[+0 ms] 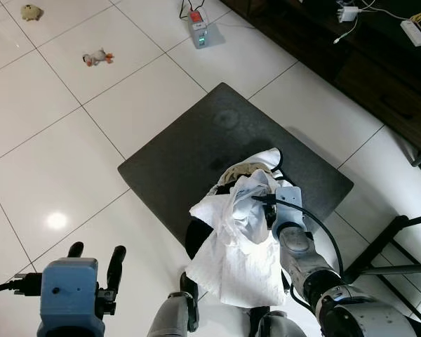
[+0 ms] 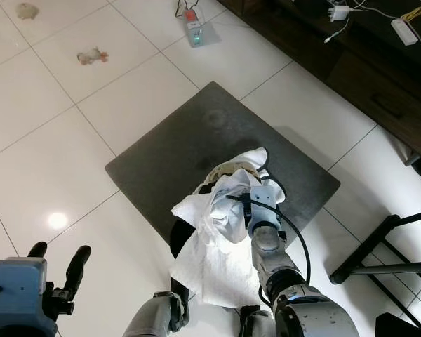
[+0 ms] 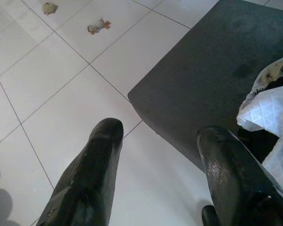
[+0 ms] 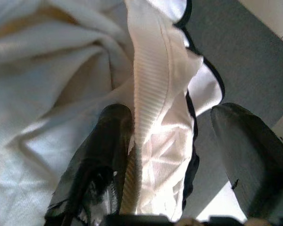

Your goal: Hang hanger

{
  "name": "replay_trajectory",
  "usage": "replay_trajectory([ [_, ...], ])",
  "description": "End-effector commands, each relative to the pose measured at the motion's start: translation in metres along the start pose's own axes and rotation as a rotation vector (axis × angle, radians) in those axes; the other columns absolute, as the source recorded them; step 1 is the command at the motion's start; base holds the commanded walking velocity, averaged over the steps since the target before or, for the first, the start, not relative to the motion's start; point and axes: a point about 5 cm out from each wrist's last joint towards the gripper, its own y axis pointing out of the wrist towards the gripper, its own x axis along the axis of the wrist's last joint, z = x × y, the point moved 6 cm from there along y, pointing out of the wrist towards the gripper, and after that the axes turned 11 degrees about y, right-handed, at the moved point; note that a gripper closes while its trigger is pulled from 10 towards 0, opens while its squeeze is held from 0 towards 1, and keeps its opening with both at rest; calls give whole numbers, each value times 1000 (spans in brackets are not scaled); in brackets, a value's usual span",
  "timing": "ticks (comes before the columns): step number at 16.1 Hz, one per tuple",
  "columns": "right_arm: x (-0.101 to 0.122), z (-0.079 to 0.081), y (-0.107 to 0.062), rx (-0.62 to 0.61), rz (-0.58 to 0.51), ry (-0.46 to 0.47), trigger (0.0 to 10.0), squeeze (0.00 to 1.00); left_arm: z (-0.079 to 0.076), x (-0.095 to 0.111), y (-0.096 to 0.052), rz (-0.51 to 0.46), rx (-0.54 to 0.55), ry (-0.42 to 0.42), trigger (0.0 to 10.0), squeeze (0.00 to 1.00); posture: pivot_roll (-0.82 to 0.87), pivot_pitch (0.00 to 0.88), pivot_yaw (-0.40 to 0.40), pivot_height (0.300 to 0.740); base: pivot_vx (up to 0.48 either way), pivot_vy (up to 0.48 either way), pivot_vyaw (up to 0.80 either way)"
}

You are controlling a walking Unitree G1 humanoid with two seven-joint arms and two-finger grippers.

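Head views: robot is looking down at a white tiled floor with a dark grey table standing on it at an angle.

Garment: a white garment with black edging is bunching up at the near edge of the table, part of it draping down toward the robot's body. A beige inner patch is showing at its top. No hanger can be made out among the folds; cannot tell whether one is inside.

Right tool: reaching into the garment from the robot's side. In the right wrist view its two black fingers are standing wide apart, with a ribbed white band of the cloth running between them and lying against one finger. The fingers are not closing on it.

Left tool: hovering high over the floor to the left of the table, fingers spread wide, gripping nothing. The table's corner and a bit of the garment are showing beyond it.

Surroundings: two small toys are lying on the tiles well away from the table; a small white device with a cable is sitting near the far side. Dark furniture is running along the right, and a black metal frame is standing near the right arm.
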Motion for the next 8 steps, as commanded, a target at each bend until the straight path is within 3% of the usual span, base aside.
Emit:
replay_trajectory([
  [1, -26, -2, -5, -11, 78, 4, 0, 0, 3, -1, -5, 17, 17, 17, 10000, 0, 427, 544, 21, 740, 0, 0, 0],
  [5, -36, -4, -7, -27, 111, 12, 0, 0, -1, -1, -6, 20, 10, 6, 10000, 0, 430, 549, 21, 740, 0, 0, 0],
  [8, -30, -4, -6, -31, 89, 23, 0, 0, -3, 0, -5, 18, 8, 0, 10000, 0, 428, 538, 15, 740, 0, 0, 0],
])
